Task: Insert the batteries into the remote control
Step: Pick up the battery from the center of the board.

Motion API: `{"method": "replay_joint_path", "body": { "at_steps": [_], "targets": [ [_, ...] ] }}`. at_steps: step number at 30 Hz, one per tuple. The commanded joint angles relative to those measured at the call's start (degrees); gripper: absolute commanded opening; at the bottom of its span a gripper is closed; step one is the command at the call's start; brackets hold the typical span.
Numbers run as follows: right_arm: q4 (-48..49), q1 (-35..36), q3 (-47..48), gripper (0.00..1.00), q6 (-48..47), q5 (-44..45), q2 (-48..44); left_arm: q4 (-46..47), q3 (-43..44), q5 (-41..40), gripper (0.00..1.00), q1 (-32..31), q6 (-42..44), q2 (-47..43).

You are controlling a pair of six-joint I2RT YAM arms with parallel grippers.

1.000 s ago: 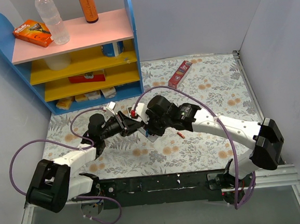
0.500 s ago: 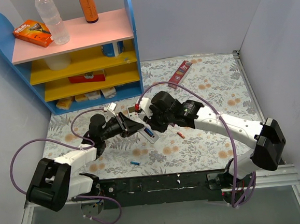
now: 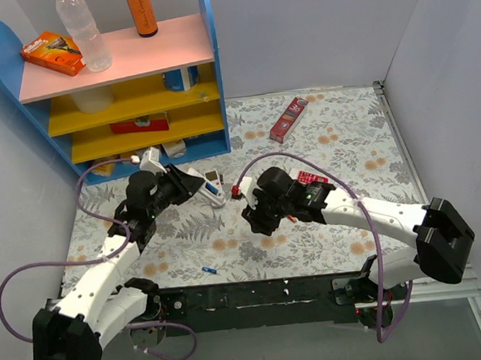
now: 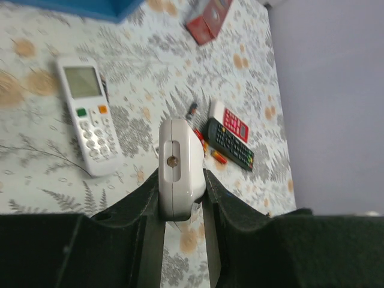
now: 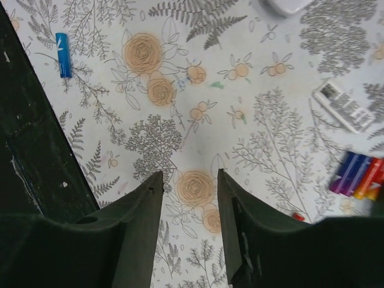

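The remote control (image 4: 87,117), slim and white with a small screen, lies face up on the flowered cloth (image 3: 215,190). My left gripper (image 4: 182,174) (image 3: 184,183) is shut on another white rounded casing (image 4: 177,156), seen end-on with its face hidden. My right gripper (image 5: 189,174) (image 3: 252,219) hangs open over bare cloth with nothing between its fingers. One blue battery (image 5: 63,47) (image 3: 208,270) lies near the table's front edge. Blue and orange batteries (image 5: 360,176) lie together to the right of my right fingers.
A black remote (image 4: 231,144) and a red-and-white remote (image 4: 231,123) lie side by side right of the middle. A red box (image 3: 288,118) lies near the back. The blue shelf unit (image 3: 134,97) fills the back left. A small white-and-grey piece (image 5: 345,108) lies on the cloth.
My left arm has drawn back to the left with the white casing. My right gripper has pulled away from it, dropped toward the cloth and opened. A blue battery now lies near the front edge.
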Motion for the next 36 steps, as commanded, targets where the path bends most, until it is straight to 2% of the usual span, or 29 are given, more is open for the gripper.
{"method": "replay_joint_path", "body": {
  "at_steps": [1,4,9,16,26,29,32,36],
  "targets": [
    [12.9,3.5,-3.5,0.5,2.3,-5.4,3.0,-12.8,5.4,-16.9,0.0,0.4,9.6,-7.9],
    [19.7,7.9,-4.5,0.51,2.6,-5.3,6.5,-16.2,7.4,-22.6,0.0,0.4,12.8,-12.4],
    [25.5,15.3,-1.9,0.53,1.4,-2.1,13.4,-20.3,9.1,-29.0,0.0,0.5,14.7,-17.9],
    [25.3,21.7,4.5,0.53,-0.4,10.4,24.2,-22.2,9.9,-29.9,0.0,0.4,14.4,-21.0],
    [24.5,23.3,6.6,0.49,-0.6,13.6,28.5,-21.5,8.6,-28.0,0.0,0.4,13.9,-20.7],
    [24.2,23.4,6.8,0.44,-0.6,13.6,29.3,-21.1,8.3,-27.3,0.0,0.4,13.6,-20.6],
    [23.0,23.5,7.2,0.36,-0.8,14.2,29.6,-20.8,7.8,-26.5,0.0,0.4,13.3,-20.5],
    [22.1,23.5,6.4,0.14,-0.9,16.4,28.1,-19.4,6.9,-24.5,0.0,0.4,12.6,-20.2]
  ]
}}
